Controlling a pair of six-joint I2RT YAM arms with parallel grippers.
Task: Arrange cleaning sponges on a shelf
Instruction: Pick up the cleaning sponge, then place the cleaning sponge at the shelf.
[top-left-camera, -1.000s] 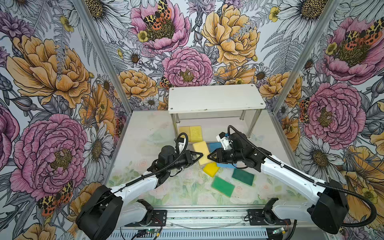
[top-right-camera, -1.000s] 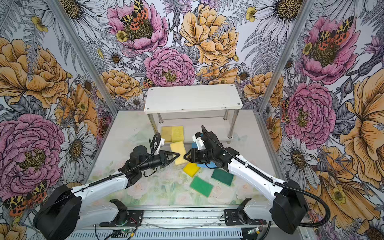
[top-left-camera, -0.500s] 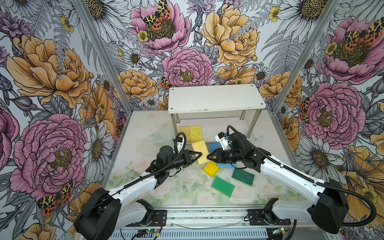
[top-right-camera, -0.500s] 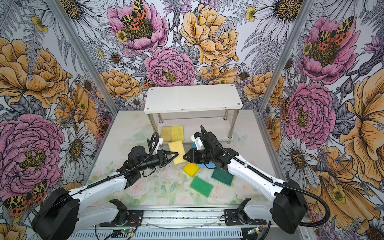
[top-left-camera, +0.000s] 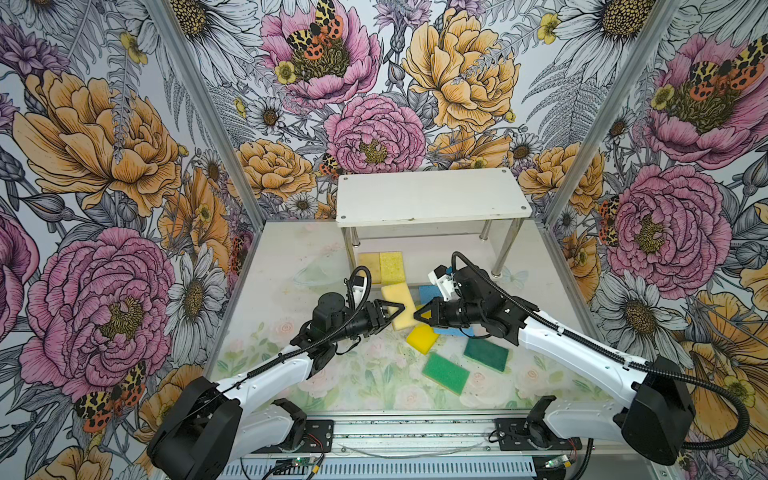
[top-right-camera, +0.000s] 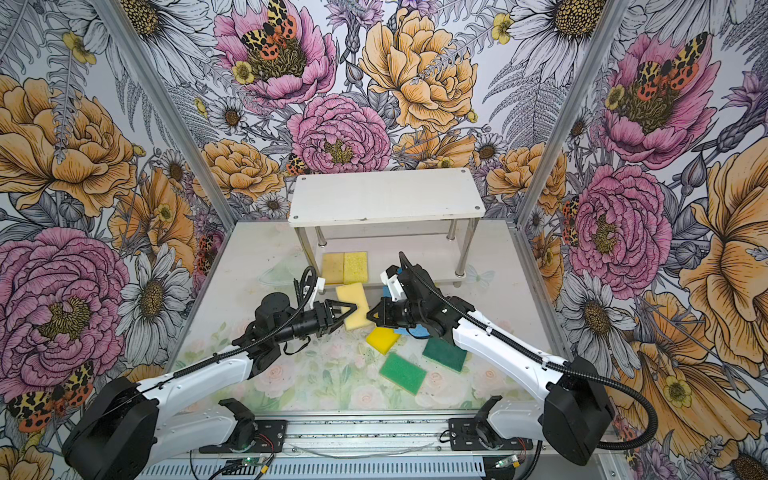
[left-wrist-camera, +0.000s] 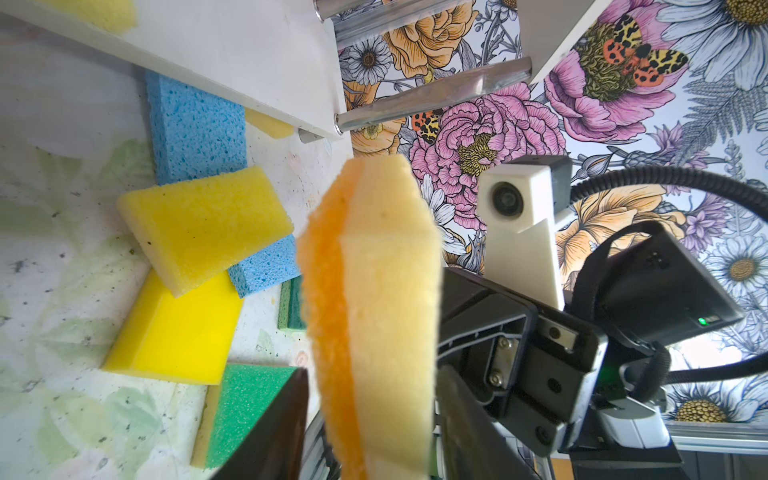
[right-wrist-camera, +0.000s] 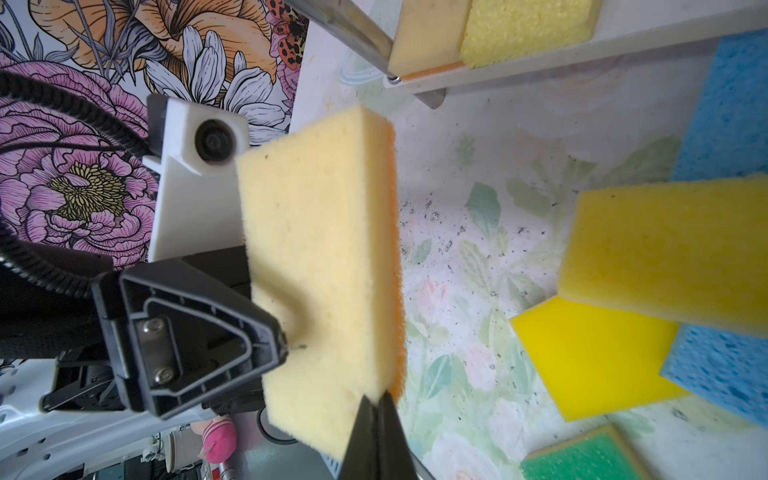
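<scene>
Both grippers meet at one pale yellow sponge (top-left-camera: 398, 300) held above the table (top-left-camera: 291, 274), in front of the shelf (top-left-camera: 432, 195).

Nearest, two green sponges (top-left-camera: 446, 372) (top-left-camera: 486, 353) lie flat on the table, close together but apart. Just beyond them a bright yellow sponge (top-left-camera: 422, 338) lies askew against a blue sponge (top-left-camera: 454, 331). Over these hangs the pale yellow sponge, orange-backed. The right gripper (top-left-camera: 417, 314) is clamped tight on its corner. The left gripper (top-left-camera: 401, 309) has a jaw on either side of it, but whether they press it cannot be told. Farthest back stands the shelf, with two yellow sponges (top-left-camera: 380, 266) side by side and touching on its lower board, at the end on the robot's left.
</scene>
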